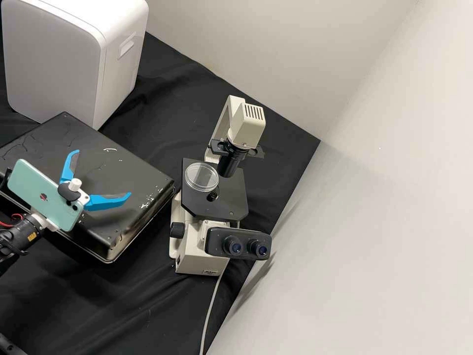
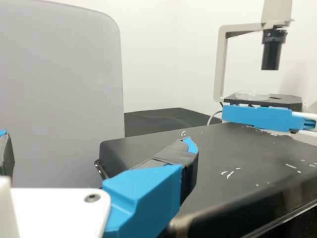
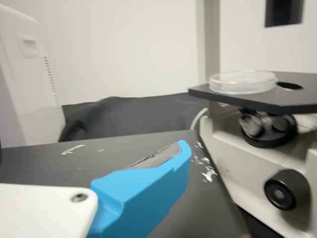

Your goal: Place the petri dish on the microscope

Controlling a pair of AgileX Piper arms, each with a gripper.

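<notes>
Right gripper (image 1: 103,173), fingers spread and empty above the black case (image 1: 140,170), is judged the nearer arm; the petri dish (image 1: 201,176) lies apart to its right, flat on the microscope (image 1: 194,246) stage.

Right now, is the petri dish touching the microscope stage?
Touching. The right wrist view shows the petri dish resting flat on the black microscope stage, no gap under its rim.
</notes>
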